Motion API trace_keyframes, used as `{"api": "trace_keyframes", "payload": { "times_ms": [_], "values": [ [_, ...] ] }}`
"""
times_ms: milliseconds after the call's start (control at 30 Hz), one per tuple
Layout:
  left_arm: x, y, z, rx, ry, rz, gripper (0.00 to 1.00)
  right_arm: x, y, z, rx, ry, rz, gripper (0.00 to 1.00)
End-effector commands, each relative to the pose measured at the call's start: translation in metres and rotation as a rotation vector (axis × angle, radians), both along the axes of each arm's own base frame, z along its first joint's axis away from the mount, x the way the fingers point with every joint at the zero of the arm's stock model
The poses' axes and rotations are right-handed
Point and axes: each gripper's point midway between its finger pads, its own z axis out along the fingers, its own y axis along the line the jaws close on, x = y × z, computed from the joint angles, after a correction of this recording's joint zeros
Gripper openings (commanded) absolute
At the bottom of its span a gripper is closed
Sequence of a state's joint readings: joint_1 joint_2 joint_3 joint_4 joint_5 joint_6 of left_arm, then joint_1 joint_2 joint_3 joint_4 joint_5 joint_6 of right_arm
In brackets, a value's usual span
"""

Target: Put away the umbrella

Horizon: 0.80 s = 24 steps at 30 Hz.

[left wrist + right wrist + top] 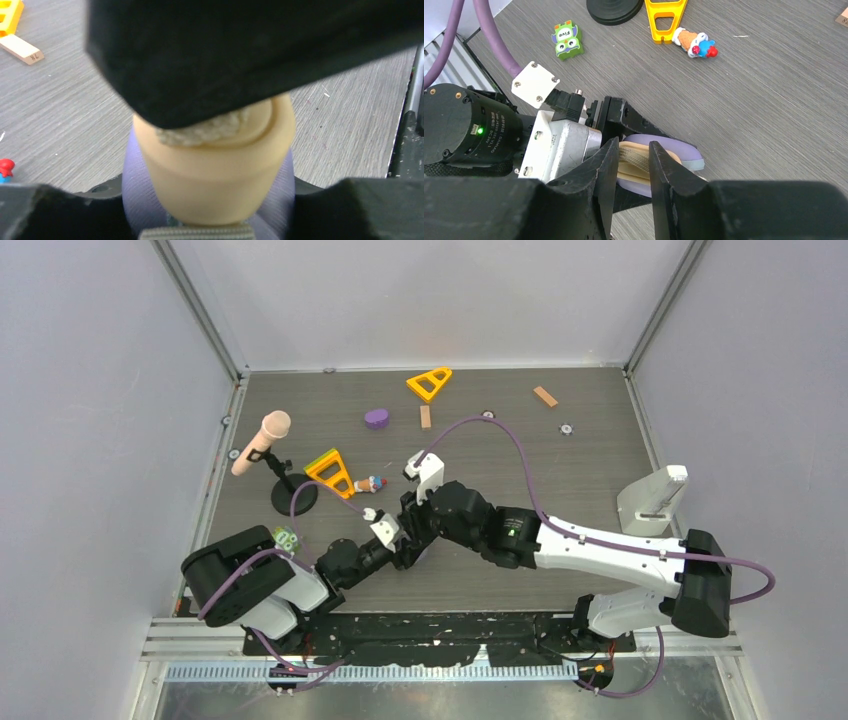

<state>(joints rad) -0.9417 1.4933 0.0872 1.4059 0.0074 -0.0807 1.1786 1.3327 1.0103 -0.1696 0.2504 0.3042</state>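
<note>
Right wrist shows your right claw (633,150) clenched on the umbrella (215,150) by its soft, woven wrist loop; whether the left claw (212,172) grips, you cannot tell.

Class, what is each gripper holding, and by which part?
Right gripper: the umbrella, by the wrist loop at its tan handle. Left gripper: flanks the lavender case around it; grip cannot be told.

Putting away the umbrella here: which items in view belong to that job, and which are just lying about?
Job: umbrella, lavender case around it, left gripper, right gripper.
Lying about: microphone on stand, yellow triangles, purple block, wooden blocks, owl tile, red-and-blue toy.
</note>
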Motion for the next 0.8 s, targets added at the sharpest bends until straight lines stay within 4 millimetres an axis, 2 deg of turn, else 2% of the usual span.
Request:
{"api": "trace_keyframes", "payload": {
  "times_ms": [0, 133, 200, 233, 267, 300, 333, 367, 400, 433, 500, 533, 633, 767],
  "values": [
    [0.001, -0.008, 0.024, -0.081, -0.044, -0.01, 0.33, -0.051, -0.073, -0.125, -0.462, 0.261, 0.037, 0.35],
    [-0.001, -0.005, 0.025, -0.084, -0.046, -0.01, 0.14, -0.03, -0.058, -0.092, -0.391, 0.202, 0.019, 0.41],
    [-0.002, -0.003, 0.03, -0.098, -0.051, -0.01, 0.05, -0.017, -0.052, -0.068, -0.334, 0.173, 0.007, 0.47],
    [-0.003, -0.002, 0.032, -0.107, -0.048, -0.011, 0.0, -0.011, -0.047, -0.048, -0.284, 0.148, 0.003, 0.53],
    [-0.005, -0.001, 0.035, -0.117, -0.039, -0.011, 0.0, -0.004, -0.048, -0.038, -0.259, 0.136, -0.006, 0.57],
    [-0.006, 0.0, 0.035, -0.119, -0.025, -0.013, 0.0, 0.007, -0.048, -0.013, -0.195, 0.109, -0.025, 0.65],
    [-0.009, -0.001, 0.042, -0.133, -0.021, -0.027, 0.0, 0.01, -0.047, 0.0, -0.157, 0.096, -0.019, 0.69],
    [-0.013, -0.003, 0.044, -0.125, -0.003, -0.048, 0.0, 0.017, -0.046, 0.029, -0.077, 0.064, -0.024, 0.76],
    [-0.017, -0.005, 0.046, -0.114, 0.011, -0.072, 0.0, 0.019, -0.045, 0.044, -0.037, 0.046, -0.018, 0.8],
    [-0.021, -0.007, 0.046, -0.096, 0.03, -0.094, 0.0, 0.027, -0.048, 0.072, 0.029, 0.003, -0.028, 0.84],
    [-0.03, -0.007, 0.048, -0.071, 0.063, -0.133, 0.0, 0.033, -0.055, 0.105, 0.104, -0.049, -0.037, 0.87],
    [-0.035, -0.005, 0.044, -0.039, 0.094, -0.149, 0.0, 0.033, -0.059, 0.119, 0.138, -0.071, -0.034, 0.88],
    [-0.051, -0.002, 0.049, 0.016, 0.154, -0.212, 0.0, 0.04, -0.081, 0.126, 0.157, -0.098, -0.06, 0.89],
    [-0.075, 0.003, 0.072, 0.022, 0.253, -0.298, 0.0, 0.038, -0.116, 0.116, 0.142, -0.169, -0.098, 0.89]
  ]
}}
